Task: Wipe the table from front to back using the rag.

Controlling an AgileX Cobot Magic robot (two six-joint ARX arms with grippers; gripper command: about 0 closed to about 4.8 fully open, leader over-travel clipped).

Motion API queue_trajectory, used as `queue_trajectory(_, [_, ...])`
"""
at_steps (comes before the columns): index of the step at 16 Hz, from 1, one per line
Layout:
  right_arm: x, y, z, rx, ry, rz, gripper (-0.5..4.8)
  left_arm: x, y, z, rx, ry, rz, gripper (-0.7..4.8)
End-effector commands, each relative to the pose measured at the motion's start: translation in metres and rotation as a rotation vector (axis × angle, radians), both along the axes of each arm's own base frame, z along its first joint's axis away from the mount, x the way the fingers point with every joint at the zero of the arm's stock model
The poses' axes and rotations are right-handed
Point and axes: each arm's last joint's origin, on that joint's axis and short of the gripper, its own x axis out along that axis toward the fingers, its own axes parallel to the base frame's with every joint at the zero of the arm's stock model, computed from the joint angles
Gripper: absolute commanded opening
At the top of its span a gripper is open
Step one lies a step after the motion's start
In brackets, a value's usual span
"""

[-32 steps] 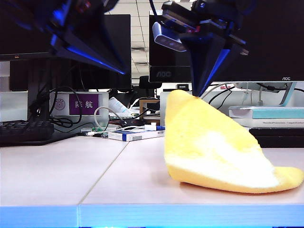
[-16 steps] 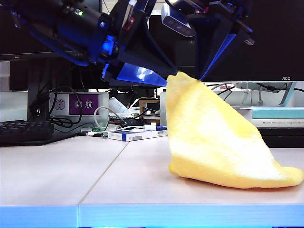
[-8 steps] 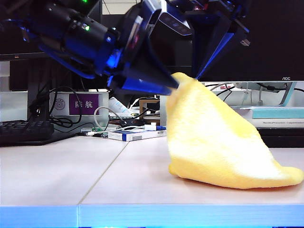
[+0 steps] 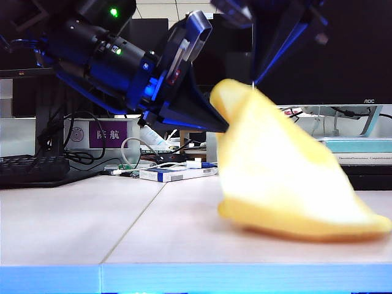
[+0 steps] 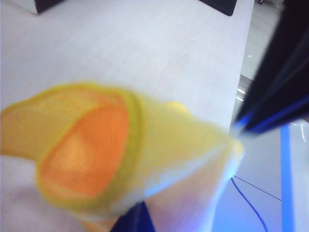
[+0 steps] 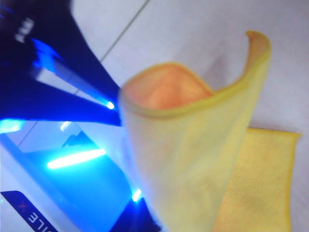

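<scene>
Both our grippers pinch the raised top of the fuzzy bright yellow microfibre rag [image 4: 275, 165].

Our left gripper [image 4: 223, 125] slants down from the exterior view's upper left, jaws closed on the rag's peak edge. Our right gripper [image 4: 254, 82] drops steeply from above, its jaws also clamped on that peak. The rag hangs tent-like, its lower edge resting on the wide pale beige table top [image 4: 73, 226] with a blue edge band, right of the seam.

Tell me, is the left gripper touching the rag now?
Touching. In the exterior view the left gripper has its fingertips closed on the raised top edge of the rag, with no gap between them. The right gripper pinches the same peak from above.
</scene>
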Motion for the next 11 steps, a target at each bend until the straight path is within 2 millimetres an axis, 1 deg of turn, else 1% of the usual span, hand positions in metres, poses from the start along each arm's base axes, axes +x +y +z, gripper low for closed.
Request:
queue_trajectory(1, [-0.006, -0.006, 0.012, 0.033, -0.051, 0.001, -0.04, 0.001, -0.001, 0.002, -0.009, -0.023, 0.006, -0.03])
queue_trajectory(2, [-0.005, -0.007, 0.013, 0.036, -0.054, -0.003, -0.04, 0.001, -0.001, 0.002, -0.011, -0.026, 0.006, 0.24])
queue_trajectory(4, [-0.004, -0.009, 0.013, 0.036, -0.053, -0.010, -0.04, 0.001, -0.001, 0.003, -0.018, -0.029, 0.010, 2.62])
queue_trajectory(5, [-0.004, -0.009, 0.013, 0.035, -0.055, -0.012, -0.03, 0.001, -0.001, 0.003, -0.021, -0.028, 0.015, 3.25])
queue_trajectory(6, [-0.005, -0.009, 0.014, 0.035, -0.058, -0.013, -0.02, 0.002, -0.001, 0.004, -0.026, -0.019, 0.021, 3.27])
queue_trajectory(7, [-0.005, -0.010, 0.016, 0.029, -0.077, -0.021, -0.02, 0.002, -0.002, 0.005, -0.031, -0.013, 0.024, 2.73])
queue_trajectory(8, [-0.005, -0.011, 0.018, 0.016, -0.111, -0.036, -0.02, 0.002, -0.002, 0.007, -0.038, 0.001, 0.034, 1.32])
queue_trajectory(9, [-0.005, -0.013, 0.021, 0.002, -0.146, -0.053, -0.02, 0.002, -0.002, 0.009, -0.046, 0.012, 0.042, 0.08])
queue_trajectory(10, [-0.007, -0.015, 0.024, -0.007, -0.180, -0.069, -0.02, 0.002, -0.001, 0.011, -0.054, 0.013, 0.046, -0.01])
queue_trajectory(11, [-0.010, -0.018, 0.031, -0.008, -0.238, -0.092, -0.02, 0.000, 0.000, 0.017, -0.066, -0.001, 0.052, -0.06])
